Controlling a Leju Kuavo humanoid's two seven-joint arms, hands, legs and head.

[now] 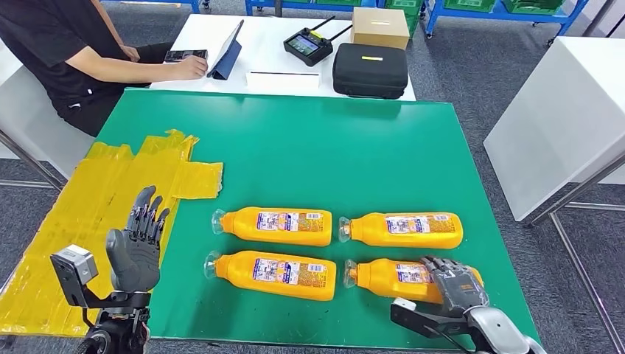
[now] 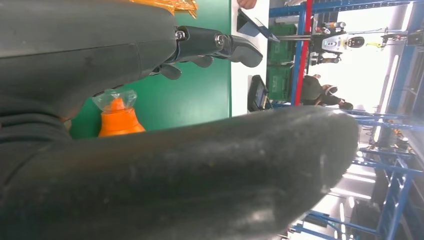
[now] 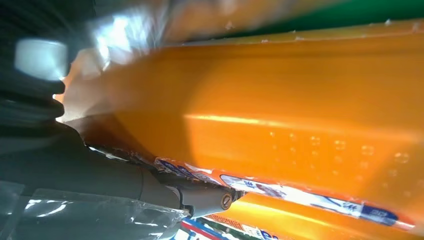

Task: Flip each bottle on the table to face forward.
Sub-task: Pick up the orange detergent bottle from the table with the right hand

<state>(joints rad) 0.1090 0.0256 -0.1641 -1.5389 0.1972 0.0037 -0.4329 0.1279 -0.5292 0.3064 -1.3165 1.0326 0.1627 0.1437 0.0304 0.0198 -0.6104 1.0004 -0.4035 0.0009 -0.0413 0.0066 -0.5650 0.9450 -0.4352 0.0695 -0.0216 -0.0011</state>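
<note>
We see four orange bottles lying on their sides on the green table, in two rows of two, every one with its long axis running left to right across the frame and its clear-wrapped cap toward the left. All four show a white printed label facing up.

The relation that matters is at the lower right of the head view. Our right hand lies on the right end of the lower right bottle, fingers draped over its body from the near side. In the right wrist view the orange body sits tight against the hand, and we judge the fingers to be closed around it, though how firm the hold is we cannot tell. The bottle runs away from the hand toward the left of the frame, so a roll about that long axis is what we expect the turn to need.

Our left hand stands at the lower left of the head view, upright, fingers apart and holding nothing, over the edge of the yellow tape patch. The lower left bottle is the nearest to it, lying to its right with the cap end closest; the upper left bottle and upper right bottle lie farther up the frame.
</note>
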